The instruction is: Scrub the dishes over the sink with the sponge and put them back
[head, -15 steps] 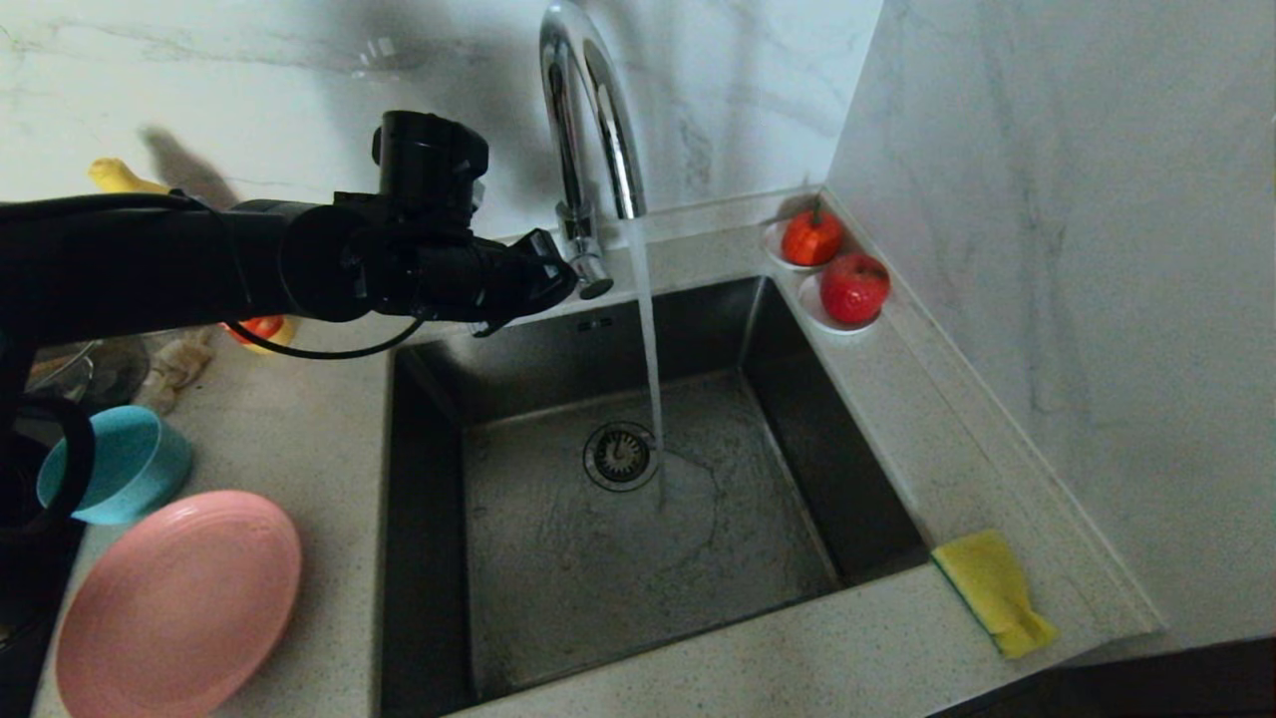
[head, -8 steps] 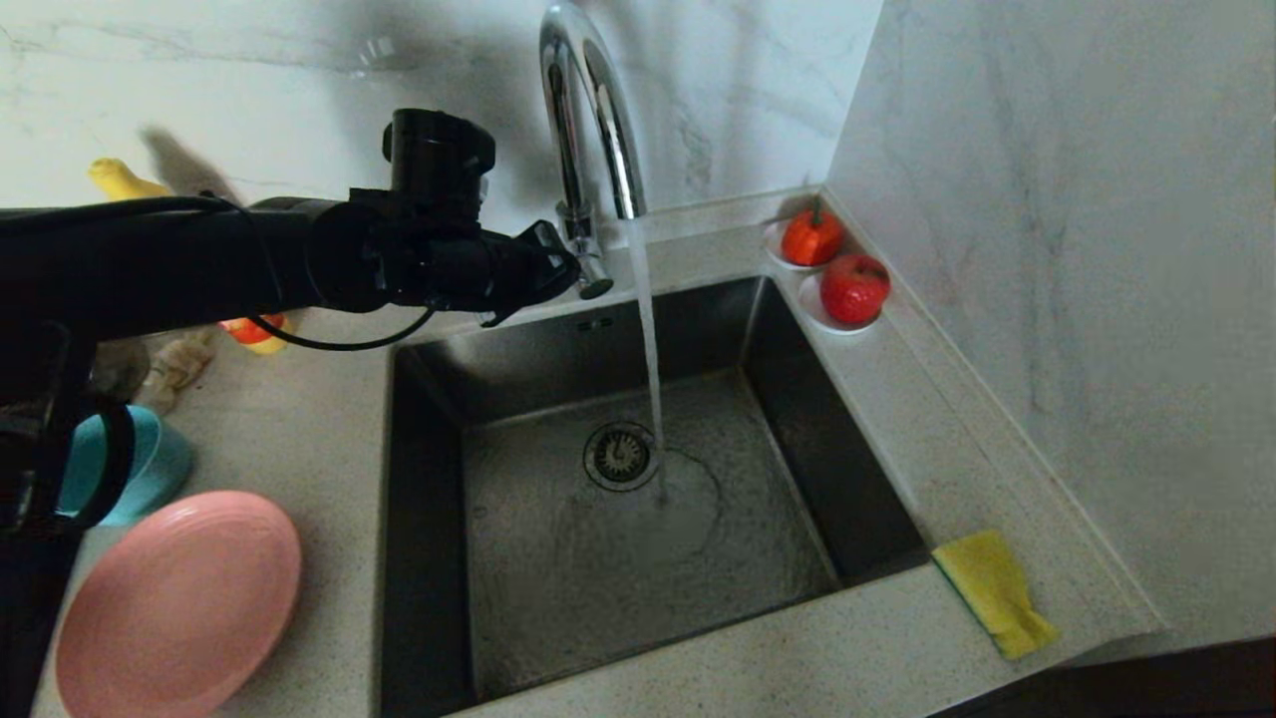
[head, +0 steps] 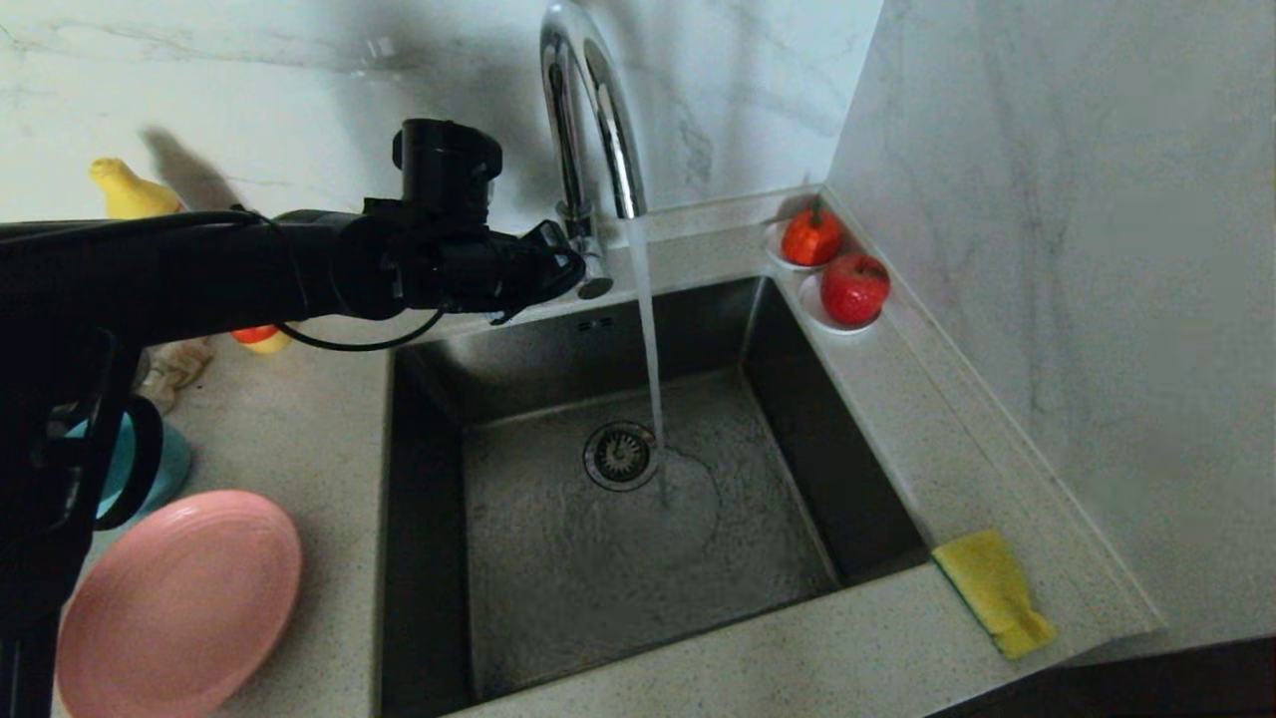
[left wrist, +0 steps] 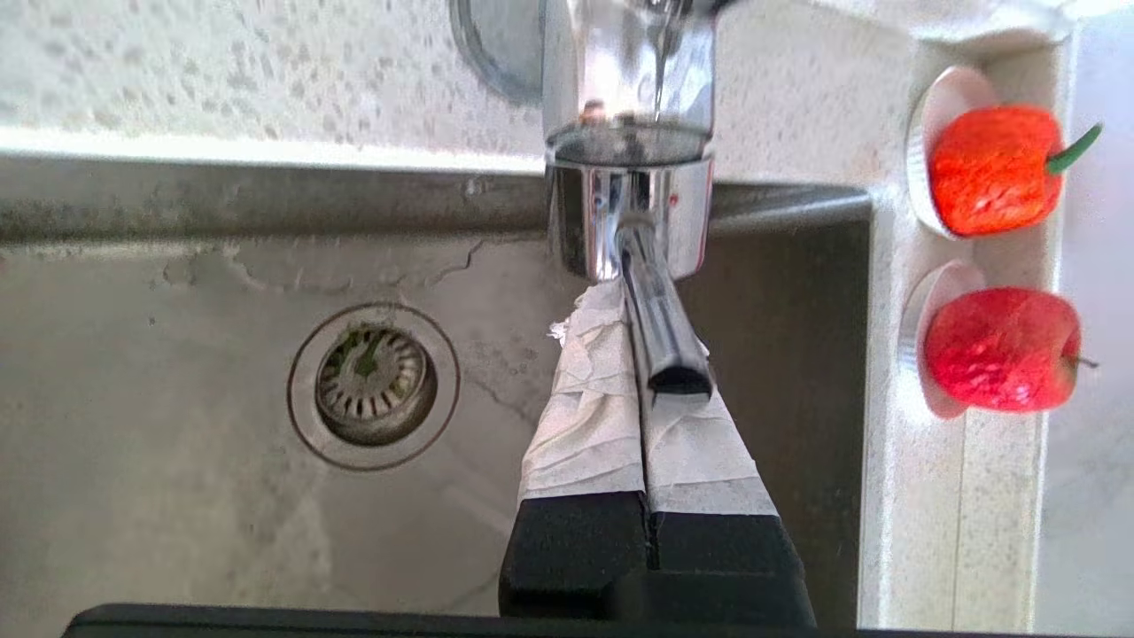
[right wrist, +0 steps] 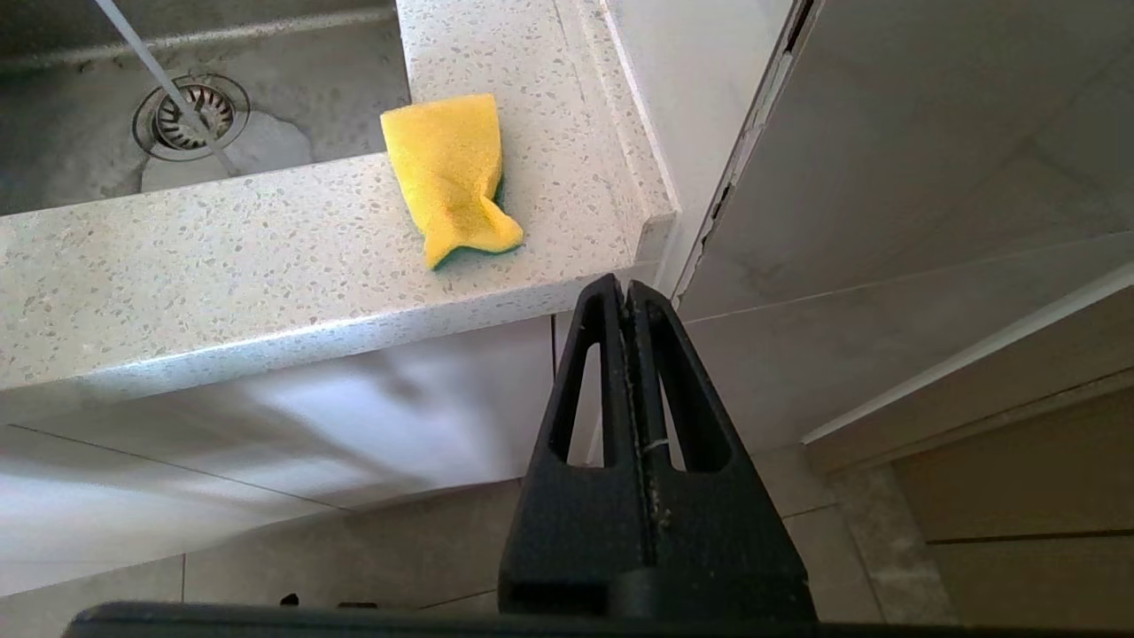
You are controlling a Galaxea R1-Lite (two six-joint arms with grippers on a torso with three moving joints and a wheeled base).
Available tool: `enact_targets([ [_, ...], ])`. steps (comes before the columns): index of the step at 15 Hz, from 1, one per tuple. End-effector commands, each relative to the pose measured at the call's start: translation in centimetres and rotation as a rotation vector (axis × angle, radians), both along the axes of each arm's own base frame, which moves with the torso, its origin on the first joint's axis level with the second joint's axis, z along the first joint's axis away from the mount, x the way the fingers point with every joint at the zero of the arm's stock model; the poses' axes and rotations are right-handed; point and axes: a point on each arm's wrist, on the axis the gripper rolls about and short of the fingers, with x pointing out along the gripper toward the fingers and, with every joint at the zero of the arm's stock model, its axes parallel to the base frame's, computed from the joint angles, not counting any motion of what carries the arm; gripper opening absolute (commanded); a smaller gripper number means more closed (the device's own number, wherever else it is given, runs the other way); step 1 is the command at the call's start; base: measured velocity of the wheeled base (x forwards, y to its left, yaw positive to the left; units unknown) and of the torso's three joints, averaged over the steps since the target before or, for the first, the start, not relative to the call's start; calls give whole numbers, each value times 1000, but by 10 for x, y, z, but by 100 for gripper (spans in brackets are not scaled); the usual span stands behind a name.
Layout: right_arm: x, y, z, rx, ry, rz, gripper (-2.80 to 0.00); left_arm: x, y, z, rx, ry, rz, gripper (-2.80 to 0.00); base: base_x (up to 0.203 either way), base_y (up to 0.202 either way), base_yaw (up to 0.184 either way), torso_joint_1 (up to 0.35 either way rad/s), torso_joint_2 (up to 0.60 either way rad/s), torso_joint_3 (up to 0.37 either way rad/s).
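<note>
While water is running from the tap [head: 588, 130] into the sink [head: 638, 519], the left gripper [left wrist: 633, 310] is sitting at the tap's base, taped fingers [left wrist: 585, 416] pressed together, tips touching the chrome lever [left wrist: 660, 323]; nothing is clamped. Below the gripper the stream is hitting the steel floor beside the drain strainer [head: 620, 456]. Just past the fingertips, two white saucers [head: 822, 309] with red fruit are lining the corner of the speckled countertop [head: 319, 439] against marble walls. Back along the arm, the pink plate [head: 174, 603] and the teal bowl [head: 164, 469] are resting on the counter. Right gripper [right wrist: 627, 297] is hanging shut above and just beyond the counter's edge, well apart from the left one, the sponge [right wrist: 452, 173] lying on the counter just ahead of it.
</note>
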Motion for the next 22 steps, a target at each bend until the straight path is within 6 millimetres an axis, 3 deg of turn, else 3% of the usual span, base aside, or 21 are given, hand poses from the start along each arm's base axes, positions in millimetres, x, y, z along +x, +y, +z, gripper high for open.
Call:
enact_targets([
  [1, 0, 0, 0, 0, 1, 0, -280, 0, 3, 2, -6, -9, 8, -280, 0, 0, 0, 0, 0, 0],
  [14, 0, 0, 0, 0, 1, 0, -280, 4, 22, 10, -14, -41, 52, -280, 0, 0, 0, 0, 0, 0],
  [18, 0, 0, 0, 0, 1, 0, -280, -16, 28, 24, -17, -39, 44, -280, 0, 0, 0, 0, 0, 0],
  [22, 0, 0, 0, 0, 1, 0, -280, -64, 43, 48, -25, -48, 28, -280, 0, 0, 0, 0, 0, 0],
])
